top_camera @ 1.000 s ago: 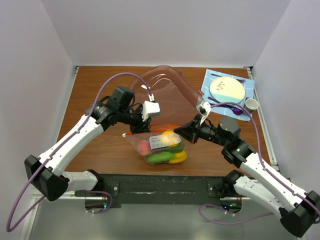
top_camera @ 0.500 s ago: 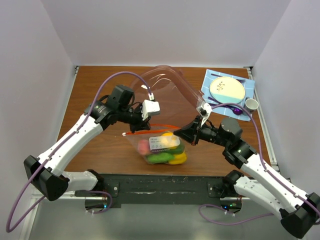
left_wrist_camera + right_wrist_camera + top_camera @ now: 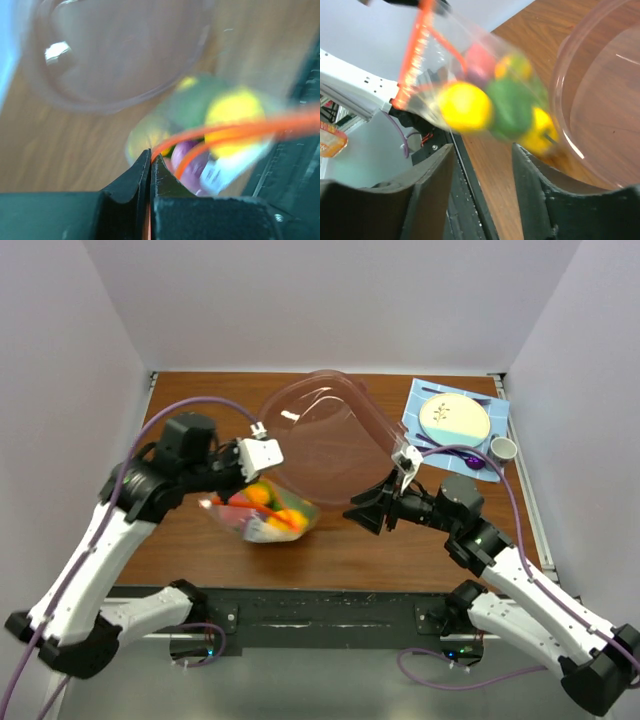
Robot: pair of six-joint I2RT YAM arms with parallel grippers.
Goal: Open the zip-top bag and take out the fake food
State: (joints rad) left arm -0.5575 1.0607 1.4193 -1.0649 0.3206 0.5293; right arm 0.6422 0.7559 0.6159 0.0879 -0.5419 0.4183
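Observation:
The zip-top bag [image 3: 262, 514] hangs tilted left of the table's middle, its orange-red zip strip [image 3: 235, 131] parted into two lines. My left gripper [image 3: 238, 482] is shut on one end of that strip [image 3: 150, 156]. The fake food [image 3: 270, 508] is bunched inside the bag: yellow, green, pink and purple pieces [image 3: 512, 109], all blurred. Right of the bag, my right gripper [image 3: 360, 512] is open with nothing between its fingers [image 3: 482, 150]. The bag [image 3: 480, 95] hangs a little beyond its fingertips, apart from them.
A large clear pinkish bowl [image 3: 320, 425] stands just behind the bag and between the two grippers. At the back right lies a blue mat with a plate [image 3: 455, 418], with a small cup [image 3: 503, 448] beside it. The dark base rail [image 3: 320, 605] runs along the near edge.
My right gripper has let go of the zip strip and opened. The left arm has pulled the bag left and up, so it swings and tilts.

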